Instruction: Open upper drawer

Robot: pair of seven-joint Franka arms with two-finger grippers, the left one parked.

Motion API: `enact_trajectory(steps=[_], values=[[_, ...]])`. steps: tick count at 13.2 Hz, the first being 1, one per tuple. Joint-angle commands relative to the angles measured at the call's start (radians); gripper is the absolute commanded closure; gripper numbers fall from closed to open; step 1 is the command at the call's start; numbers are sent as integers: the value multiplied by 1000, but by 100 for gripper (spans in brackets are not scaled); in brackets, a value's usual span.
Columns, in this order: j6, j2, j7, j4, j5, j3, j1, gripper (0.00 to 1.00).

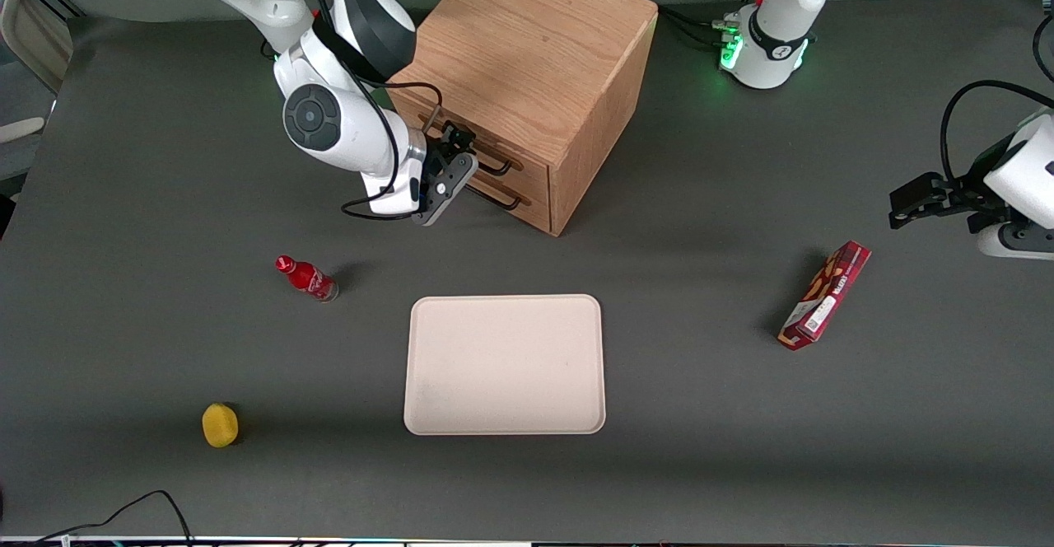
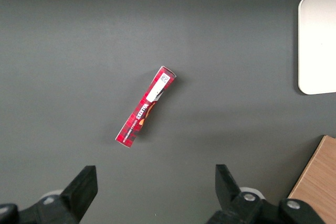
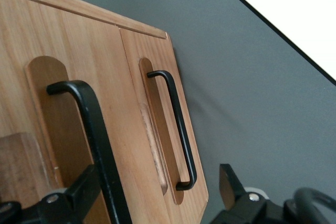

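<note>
The wooden cabinet (image 1: pixel 527 44) stands at the back middle of the table. Its upper drawer (image 1: pixel 531 175) is shut, with a black bar handle (image 1: pixel 486 157) across its oak front. The lower drawer (image 1: pixel 535 211) below it is shut too. My right gripper (image 1: pixel 459 150) is open and empty, right in front of the upper drawer at its handle. In the right wrist view the gripper (image 3: pixel 157 203) is open wide. The upper handle (image 3: pixel 89 129) runs close along the inside of one finger (image 3: pixel 84 190), on the upper drawer (image 3: pixel 115 103). The lower handle (image 3: pixel 176 124) shows farther off.
A small red bottle (image 1: pixel 306 278) lies nearer the front camera than the gripper. A beige tray (image 1: pixel 505 364) sits in the table's middle, and a yellow object (image 1: pixel 220 424) near the front edge. A red box (image 1: pixel 826 295) lies toward the parked arm's end, also in the left wrist view (image 2: pixel 145 107).
</note>
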Motion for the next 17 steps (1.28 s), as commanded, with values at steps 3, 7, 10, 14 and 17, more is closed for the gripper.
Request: enact_trajectory(steps=[3,7,10,14,17], values=[[18,-15,-38,-19,11,-1,-11,0],[21,-8,-62,-13,8,-11,-14,0],[24,15,-64,6,-21,-11,-14,0],[24,63,-59,56,-47,-14,-15,0],[22,92,-61,87,-68,-37,-15,0]])
